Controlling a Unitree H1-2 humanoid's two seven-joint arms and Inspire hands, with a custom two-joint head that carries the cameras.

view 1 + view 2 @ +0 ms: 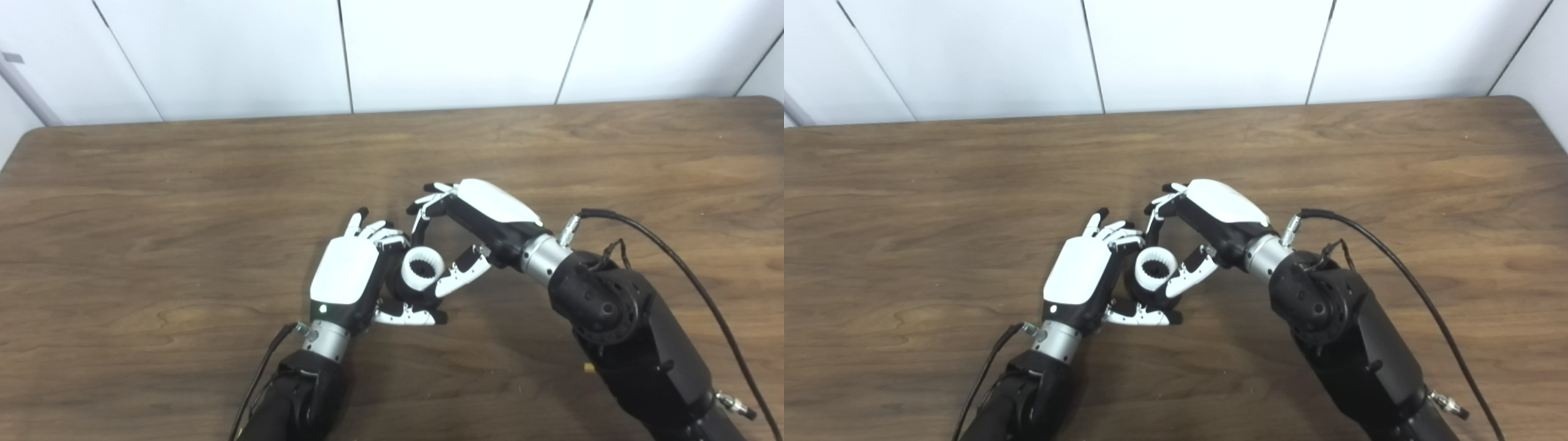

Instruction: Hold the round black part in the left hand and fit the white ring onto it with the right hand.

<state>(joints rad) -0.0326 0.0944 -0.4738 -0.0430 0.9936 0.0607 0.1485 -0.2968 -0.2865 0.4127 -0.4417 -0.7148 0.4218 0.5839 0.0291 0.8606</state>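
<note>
- While my left hand (346,275) grips the round black part (401,288), the white ring (422,268) sits atop it.
- My right hand (471,229), fingers spread around the ring, could tilt and jam it.

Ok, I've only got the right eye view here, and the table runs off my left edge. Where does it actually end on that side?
Observer: The left eye view shows the table ending in a rounded far left corner, well to the left of the left hand.
Operator: Anything past that corner I should know about?
Observer: A grey bar runs slantwise in front of the wall just beyond it. I can't tell what it is.
</note>
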